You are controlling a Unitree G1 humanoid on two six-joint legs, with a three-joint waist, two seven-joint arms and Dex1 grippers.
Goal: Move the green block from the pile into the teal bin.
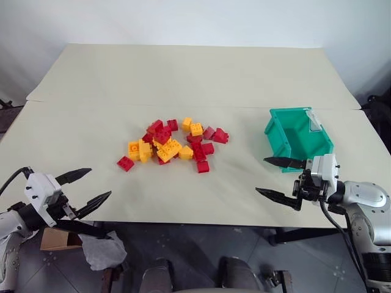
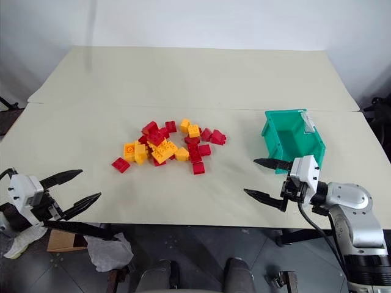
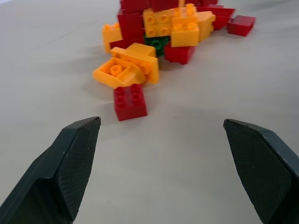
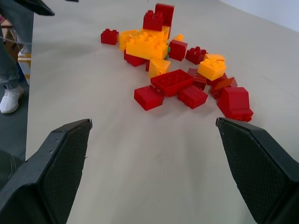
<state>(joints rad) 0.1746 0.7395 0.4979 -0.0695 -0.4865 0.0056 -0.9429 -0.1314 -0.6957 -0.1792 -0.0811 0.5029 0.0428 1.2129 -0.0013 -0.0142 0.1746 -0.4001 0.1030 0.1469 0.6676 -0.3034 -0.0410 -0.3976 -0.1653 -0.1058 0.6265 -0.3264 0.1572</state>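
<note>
Pale table (image 1: 183, 79) against a white wall. Pile (image 1: 174, 146) of red and yellow bricks at table centre. Green block (image 3: 157, 44) wedged in the pile's near-left side, under a yellow brick, barely showing. Teal bin (image 1: 297, 137) at 3 o'clock from the pile, well apart, standing upright. Left hand (image 1: 85, 189) at 7 o'clock, fingers wide apart, empty. Right hand (image 1: 281, 180) at 4 o'clock, just before the bin, spread wide, empty.

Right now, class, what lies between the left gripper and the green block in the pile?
In the left wrist view, bare table, then a lone red brick and tilted yellow bricks lie before the green block, tucked under other bricks. The left gripper is open.
</note>
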